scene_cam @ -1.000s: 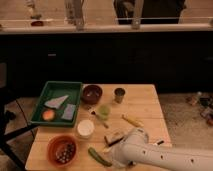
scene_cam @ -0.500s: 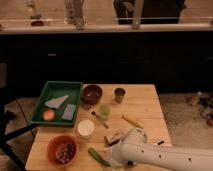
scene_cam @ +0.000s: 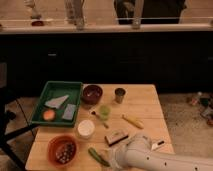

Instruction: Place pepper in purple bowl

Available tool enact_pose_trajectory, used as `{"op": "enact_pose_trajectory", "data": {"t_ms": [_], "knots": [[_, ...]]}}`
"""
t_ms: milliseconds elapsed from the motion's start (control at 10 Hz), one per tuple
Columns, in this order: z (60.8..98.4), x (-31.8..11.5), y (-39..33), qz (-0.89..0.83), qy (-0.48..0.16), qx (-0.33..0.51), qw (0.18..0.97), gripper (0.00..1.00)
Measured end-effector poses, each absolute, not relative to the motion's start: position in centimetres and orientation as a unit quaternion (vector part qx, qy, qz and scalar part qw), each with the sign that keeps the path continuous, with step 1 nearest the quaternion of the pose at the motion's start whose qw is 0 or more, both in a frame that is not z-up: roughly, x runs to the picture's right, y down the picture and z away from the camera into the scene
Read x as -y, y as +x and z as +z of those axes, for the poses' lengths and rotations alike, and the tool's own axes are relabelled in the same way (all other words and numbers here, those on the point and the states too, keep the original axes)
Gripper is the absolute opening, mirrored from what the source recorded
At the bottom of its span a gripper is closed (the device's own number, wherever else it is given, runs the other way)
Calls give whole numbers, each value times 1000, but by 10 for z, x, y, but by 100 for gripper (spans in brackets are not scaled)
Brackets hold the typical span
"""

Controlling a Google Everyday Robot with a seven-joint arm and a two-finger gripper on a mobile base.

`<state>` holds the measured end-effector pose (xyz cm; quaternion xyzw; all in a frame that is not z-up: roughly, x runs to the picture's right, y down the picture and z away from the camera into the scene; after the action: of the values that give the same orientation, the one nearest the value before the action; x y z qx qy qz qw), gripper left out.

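my gripper (scene_cam: pixel 108 160) is low at the table's (scene_cam: pixel 145 100) near edge, around 6 o'clock, right at the pepper's (scene_cam: pixel 98 155) 4 o'clock end. my own white arm (scene_cam: pixel 147 156) covers it, so i can't tell whether it's wide, narrow or holding anything. pepper lies flat and slanted, just at 3 o'clock of the orange bowl (scene_cam: pixel 62 149). purple bowl (scene_cam: pixel 92 93) sits well apart at 12 o'clock from the pepper, beside the green tray (scene_cam: pixel 57 102). step in hand looks like the grasp. do it well by closing across the pepper's short width near its middle, then lift straight up. the carry to 12 o'clock should pass over the white cup (scene_cam: pixel 86 129) and light green cup (scene_cam: pixel 104 111), which stand in the path. release low over the bowl.
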<state>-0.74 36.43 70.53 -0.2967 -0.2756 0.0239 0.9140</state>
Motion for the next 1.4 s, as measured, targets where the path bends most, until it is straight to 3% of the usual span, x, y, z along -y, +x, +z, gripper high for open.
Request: {"op": "enact_pose_trajectory", "data": {"t_ms": [400, 900, 1400], "knots": [[713, -366, -17, 17, -350, 248, 903, 80], [723, -375, -22, 14, -366, 231, 901, 78], [726, -375, -27, 8, -366, 232, 901, 28]]}}
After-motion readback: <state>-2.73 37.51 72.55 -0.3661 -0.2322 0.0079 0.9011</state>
